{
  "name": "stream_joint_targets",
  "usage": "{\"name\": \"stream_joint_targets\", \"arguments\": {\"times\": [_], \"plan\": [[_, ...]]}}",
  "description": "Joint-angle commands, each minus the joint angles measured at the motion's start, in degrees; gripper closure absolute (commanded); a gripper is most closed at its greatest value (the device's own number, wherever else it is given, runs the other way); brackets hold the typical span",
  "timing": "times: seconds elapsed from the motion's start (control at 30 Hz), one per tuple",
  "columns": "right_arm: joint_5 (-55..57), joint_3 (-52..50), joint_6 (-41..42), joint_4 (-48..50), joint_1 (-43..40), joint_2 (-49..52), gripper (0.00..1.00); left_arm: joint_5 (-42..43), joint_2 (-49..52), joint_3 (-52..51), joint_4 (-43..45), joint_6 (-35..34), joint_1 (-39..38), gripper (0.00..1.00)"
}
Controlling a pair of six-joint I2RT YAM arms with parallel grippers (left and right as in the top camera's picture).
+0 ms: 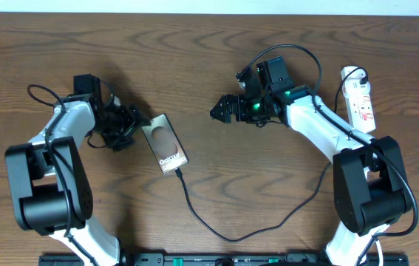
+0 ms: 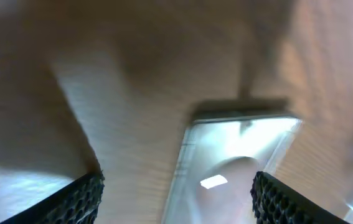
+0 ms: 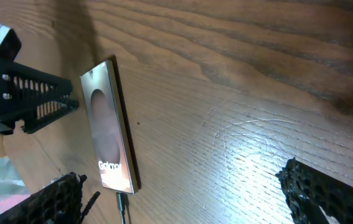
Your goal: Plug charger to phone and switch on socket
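Observation:
The phone (image 1: 163, 144) lies flat on the wood, silver and glossy, its "Galaxy" lettering toward the near end. The charger (image 1: 194, 210) is a thin black cable; its plug tip (image 3: 121, 202) sits in the phone's near end. From there it loops across the table and goes behind the right arm. My left gripper (image 1: 134, 130) is open at the phone's left edge; the blurred phone (image 2: 238, 155) lies below its right finger (image 2: 282, 199). My right gripper (image 1: 216, 111) hangs open to the phone's right, holding nothing. The white socket (image 1: 358, 100) lies far right.
Thick black arm cables (image 1: 39, 92) arch over the right arm (image 1: 298, 55) and beside the left arm. Both arm bases (image 1: 46, 192) stand near the table's front edge. A black cord (image 1: 351, 72) curls at the socket's far end.

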Motion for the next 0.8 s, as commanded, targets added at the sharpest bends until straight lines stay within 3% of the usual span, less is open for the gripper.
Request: {"name": "stream_joint_targets", "arguments": {"times": [0.0, 0.27, 0.33, 0.43, 0.53, 0.73, 0.77], "plan": [[0.2, 0.3, -1.1, -0.1, 0.2, -0.1, 0.01, -21.1, 0.6, -2.7, -3.3, 2.3, 0.6, 0.21], [0.2, 0.2, -1.1, 0.0, 0.2, -0.1, 0.01, -21.1, -22.1, -1.5, -5.8, 15.4, -5.7, 0.21], [0.2, 0.3, -1.1, -0.3, 0.2, -0.1, 0.01, -21.1, -27.2, -1.5, -6.5, 18.9, -9.2, 0.17], [0.0, 0.3, -1.1, -1.6, 0.2, -0.1, 0.01, -21.2, -34.3, -1.5, -6.5, 19.8, -14.2, 0.08], [-0.1, 1.1, -1.9, -4.3, -0.2, -0.3, 0.01, -22.8, -37.2, -1.5, -6.4, 19.8, -15.8, 0.07], [8.5, 15.3, -9.9, -24.9, -3.1, -3.9, 0.01, -22.8, -37.9, -1.5, -6.4, 19.8, -15.8, 0.06], [13.7, 22.5, -12.1, -32.0, -4.6, -4.6, 0.01, -22.8, -37.9, -1.5, -6.4, 19.8, -15.8, 0.06]]}}
